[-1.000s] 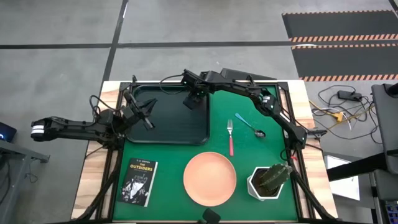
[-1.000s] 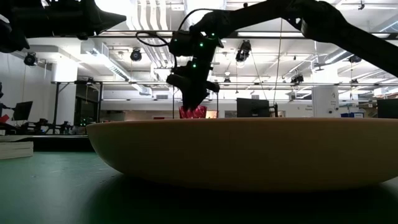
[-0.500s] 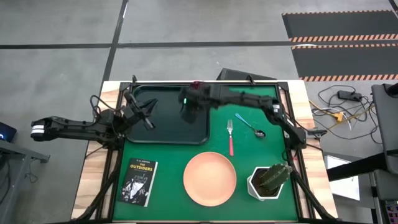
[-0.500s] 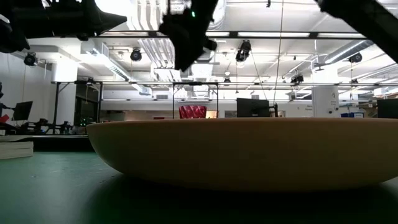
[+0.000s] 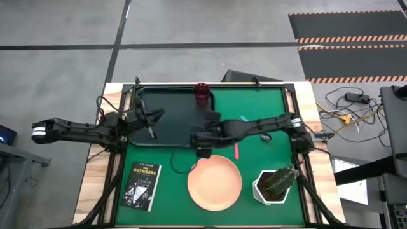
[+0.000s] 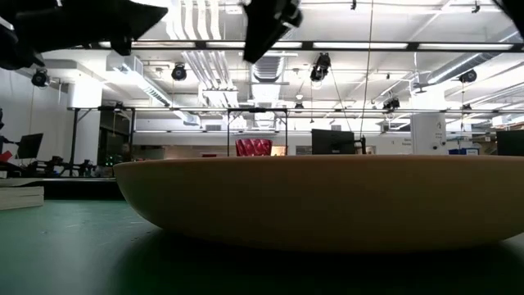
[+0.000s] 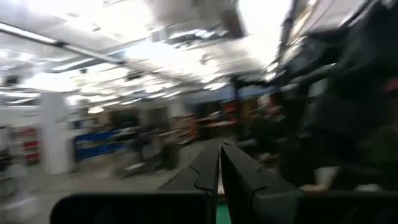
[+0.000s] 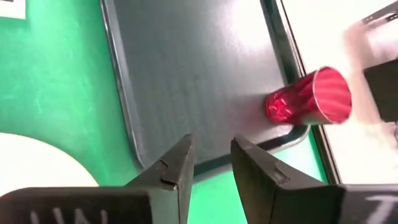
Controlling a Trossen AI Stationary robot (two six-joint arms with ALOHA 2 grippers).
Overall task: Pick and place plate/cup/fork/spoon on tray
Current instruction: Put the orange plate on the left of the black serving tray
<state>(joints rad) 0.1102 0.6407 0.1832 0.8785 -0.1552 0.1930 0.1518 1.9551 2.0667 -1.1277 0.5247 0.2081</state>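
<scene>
The maroon cup [image 5: 201, 93] stands upright on the dark tray [image 5: 166, 127], in its far right corner; it also shows in the right wrist view [image 8: 308, 96]. My right gripper [image 5: 202, 141] is open and empty above the tray's near rim [image 8: 186, 163], by the plate's far edge. The peach-orange plate [image 5: 214, 182] lies on the green mat. My right arm covers most of the fork; only its pink handle [image 5: 236, 151] shows. The spoon's teal handle [image 5: 243, 119] shows beside the arm. My left gripper [image 5: 149, 121] is shut over the tray's left part.
A book [image 5: 141, 186] lies at the near left of the mat. A white pot with a cactus [image 5: 275, 184] stands at the near right, beside the plate. In the low view the plate [image 6: 319, 197] fills the foreground, with the cup [image 6: 254, 147] behind it.
My right gripper has come away from the cup, which stays standing in the tray's far right corner. It has risen and swung toward the table's near edge, across the tray to its near rim by the plate.
</scene>
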